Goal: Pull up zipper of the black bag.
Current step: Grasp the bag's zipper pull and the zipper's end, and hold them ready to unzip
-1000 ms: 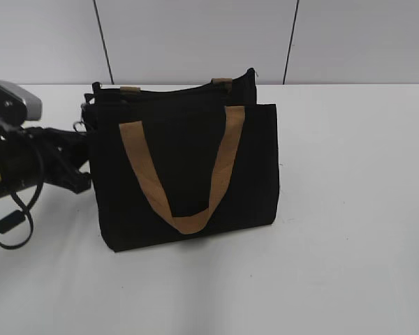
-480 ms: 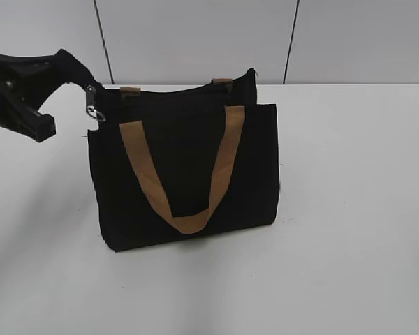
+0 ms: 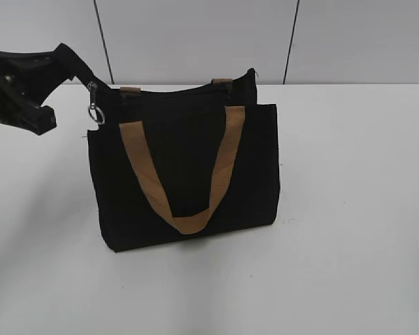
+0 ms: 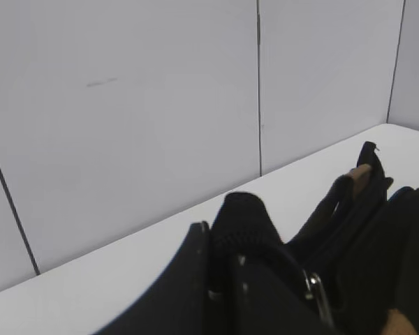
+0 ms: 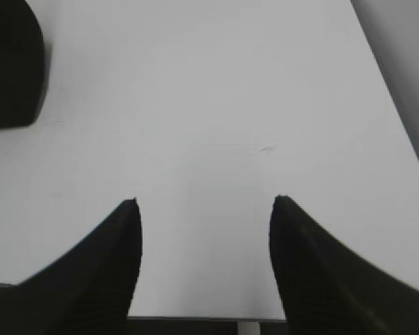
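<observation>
Your left gripper is up at the top left corner of the boxy black fabric bag, pinched on a black fabric tab at the end of the black zipper line, with the small silver metal pull dangling just below. Your right gripper sits spread wide over bare white table, well off to the side. Nothing's crowding the bag, just grey wall panels behind. Count: one bag, two tan webbing straps, the front one hanging down in a V.
</observation>
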